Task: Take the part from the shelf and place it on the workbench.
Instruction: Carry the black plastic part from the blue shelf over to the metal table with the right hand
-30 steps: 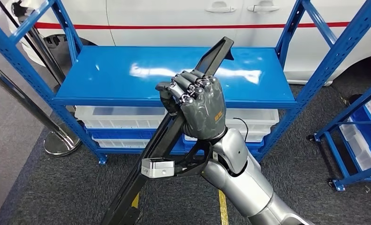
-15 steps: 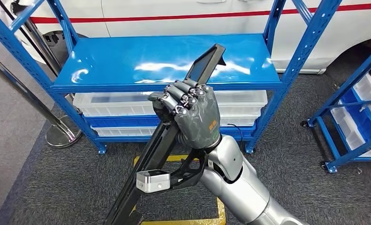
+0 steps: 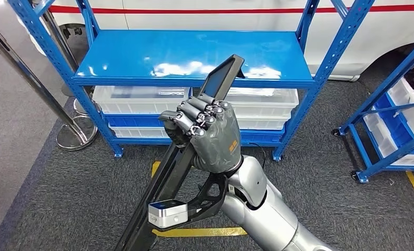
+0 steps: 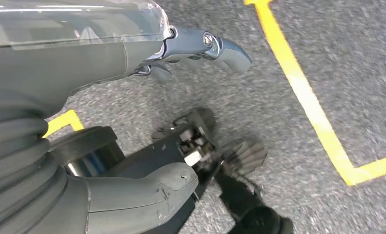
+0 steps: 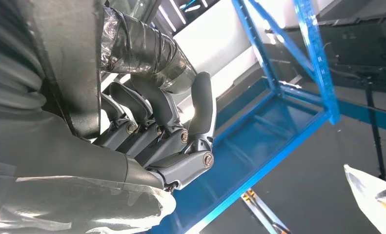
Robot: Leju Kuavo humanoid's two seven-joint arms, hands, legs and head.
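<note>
One long black trim part (image 3: 181,157) runs diagonally through the frame's centre, the right robot hand (image 3: 207,136) wrapped tightly around it near its upper end, probably for balance while carrying. Behind, at upper centre, stands the blue shelf (image 3: 142,52). Left robot hand (image 4: 132,190) hangs over the floor, fingers apart, holding nothing.
</note>
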